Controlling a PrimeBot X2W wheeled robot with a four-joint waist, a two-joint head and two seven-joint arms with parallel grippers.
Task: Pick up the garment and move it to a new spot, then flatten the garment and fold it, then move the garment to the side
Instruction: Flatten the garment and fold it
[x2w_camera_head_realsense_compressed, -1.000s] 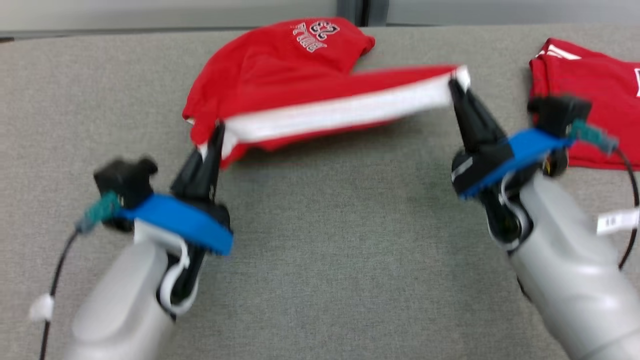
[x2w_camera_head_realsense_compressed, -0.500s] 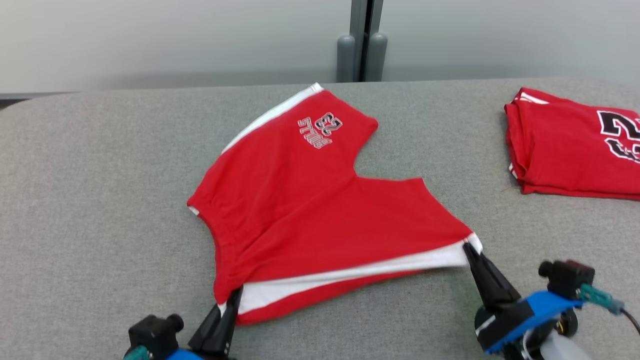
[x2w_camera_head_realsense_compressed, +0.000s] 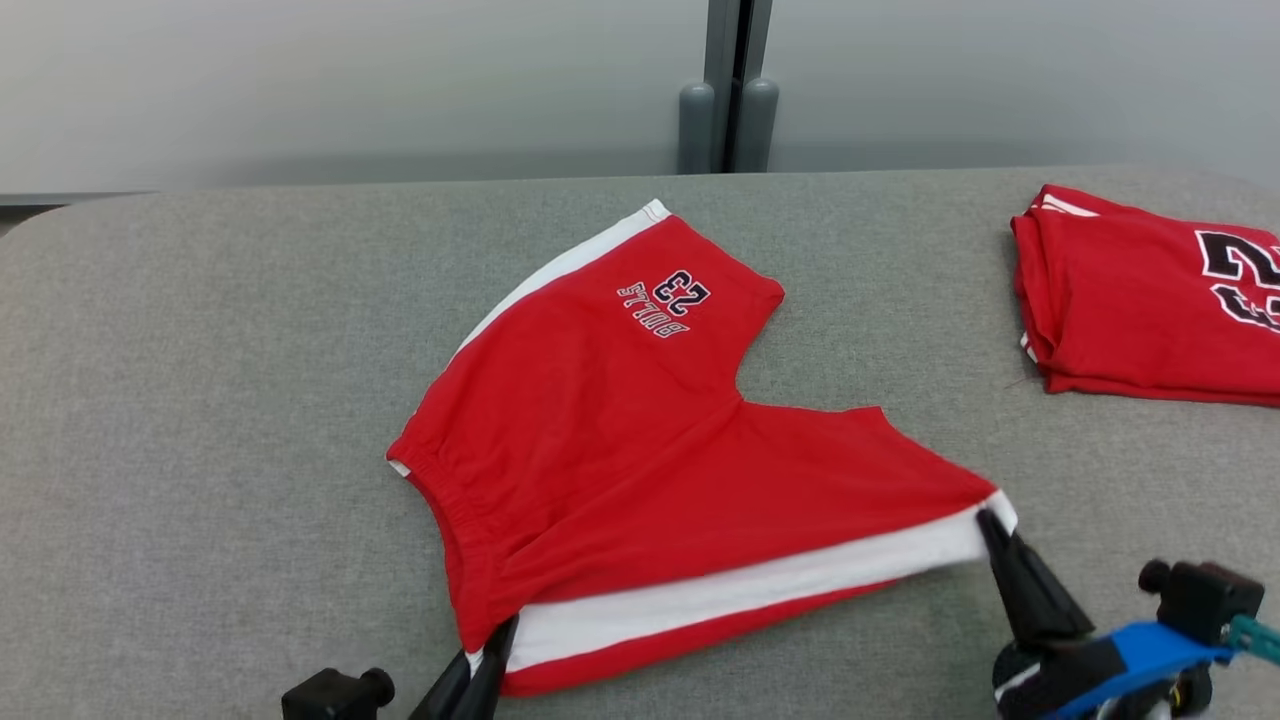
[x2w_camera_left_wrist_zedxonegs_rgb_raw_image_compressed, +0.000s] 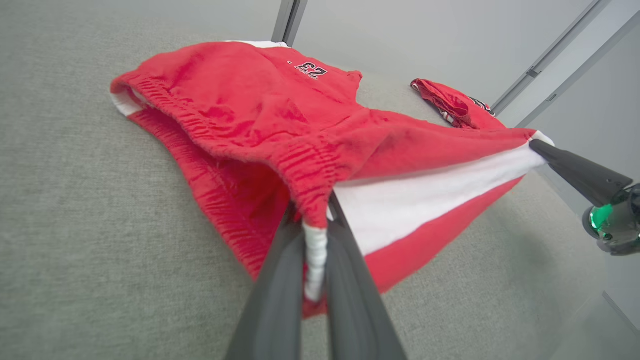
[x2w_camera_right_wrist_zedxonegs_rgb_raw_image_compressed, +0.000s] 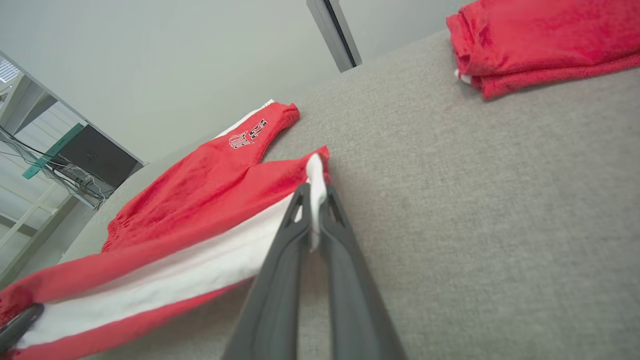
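**Between the grippers: shorts stretching along the side stripe**

Between the left gripper (x2w_camera_head_realsense_compressed: 503, 632) and the right gripper (x2w_camera_head_realsense_compressed: 992, 522), the red shorts (x2w_camera_head_realsense_compressed: 620, 440) are hanging taut by one side seam. The rest is lying ahead of both on the grey table (x2w_camera_head_realsense_compressed: 200, 400). Left gripper is pinching the waistband corner, jaws nearly closed on cloth. Right gripper is pinching the leg-hem corner at the white stripe (x2w_camera_head_realsense_compressed: 740, 590), same narrow grip. Fabric is looking light, soft and limp, w/ some stretch at the elastic, prob. sagging if slack. So corners are looking like the best hold, w/ even tension. A folded red garment (x2w_camera_head_realsense_compressed: 1140, 300) is lying beyond the right gripper, well apart.
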